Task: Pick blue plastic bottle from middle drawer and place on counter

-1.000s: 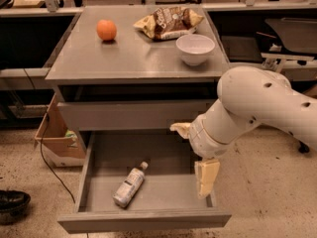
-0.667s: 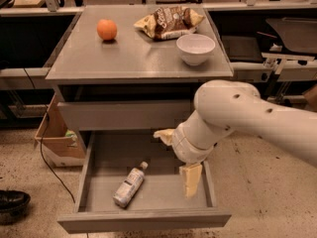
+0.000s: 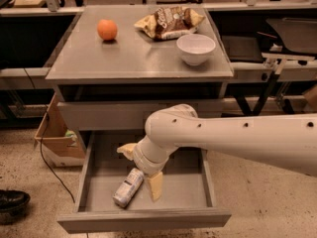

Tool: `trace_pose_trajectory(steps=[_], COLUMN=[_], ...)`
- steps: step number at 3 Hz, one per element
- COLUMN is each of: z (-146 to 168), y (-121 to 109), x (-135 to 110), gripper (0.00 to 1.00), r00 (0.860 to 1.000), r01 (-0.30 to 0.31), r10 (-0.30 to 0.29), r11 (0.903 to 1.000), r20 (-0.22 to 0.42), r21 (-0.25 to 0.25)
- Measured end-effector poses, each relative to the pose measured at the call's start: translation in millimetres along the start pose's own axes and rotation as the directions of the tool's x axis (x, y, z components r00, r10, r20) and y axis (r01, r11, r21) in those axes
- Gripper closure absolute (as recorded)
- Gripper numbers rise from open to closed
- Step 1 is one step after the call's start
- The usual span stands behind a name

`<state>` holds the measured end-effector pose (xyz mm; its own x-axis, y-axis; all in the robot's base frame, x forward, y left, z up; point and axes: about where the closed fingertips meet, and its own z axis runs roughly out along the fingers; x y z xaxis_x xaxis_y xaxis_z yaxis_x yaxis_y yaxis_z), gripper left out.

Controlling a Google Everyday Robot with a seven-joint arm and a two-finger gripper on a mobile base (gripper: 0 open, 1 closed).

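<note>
The blue plastic bottle [image 3: 128,186] lies on its side on the floor of the open middle drawer [image 3: 188,195], left of centre, with its upper end hidden under my wrist. My gripper [image 3: 140,168] reaches into the drawer from the right, right over the bottle's upper end. One cream finger [image 3: 154,185] points down beside the bottle on its right and the other [image 3: 126,150] sticks out to the upper left. The fingers are spread apart with nothing between them. The grey counter [image 3: 129,58] is above the drawer.
On the counter stand an orange [image 3: 107,29], a crinkly snack bag [image 3: 169,22] and a white bowl [image 3: 196,48]. A cardboard box [image 3: 53,135] sits on the floor left of the cabinet. A dark shoe [image 3: 12,202] is at the lower left. A wooden workbench runs behind.
My arm has swung left across the drawer, bringing the gripper from the drawer's right side to just over the bottle. The bottle has not moved.
</note>
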<state>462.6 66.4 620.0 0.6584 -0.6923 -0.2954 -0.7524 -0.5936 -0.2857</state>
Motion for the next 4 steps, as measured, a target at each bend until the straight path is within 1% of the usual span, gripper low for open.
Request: trace_pose_trajectory(steps=[1, 2, 3, 4], z=[0, 6, 38, 71], y=[0, 0, -11, -40], x=[0, 0, 3, 7], gripper=[0.00, 0.00, 0.00, 0.00], r00=[1.000, 1.000, 0.999, 0.991], r01=[0.000, 0.010, 0.051, 0.133], r10=[0.000, -0.010, -0.051, -0.132], r11=[1.0000, 0.9999, 0.9987, 0.9906], r20=[0.000, 0.014, 0.009, -0.019], r21=[0.000, -0.005, -0.001, 0.031])
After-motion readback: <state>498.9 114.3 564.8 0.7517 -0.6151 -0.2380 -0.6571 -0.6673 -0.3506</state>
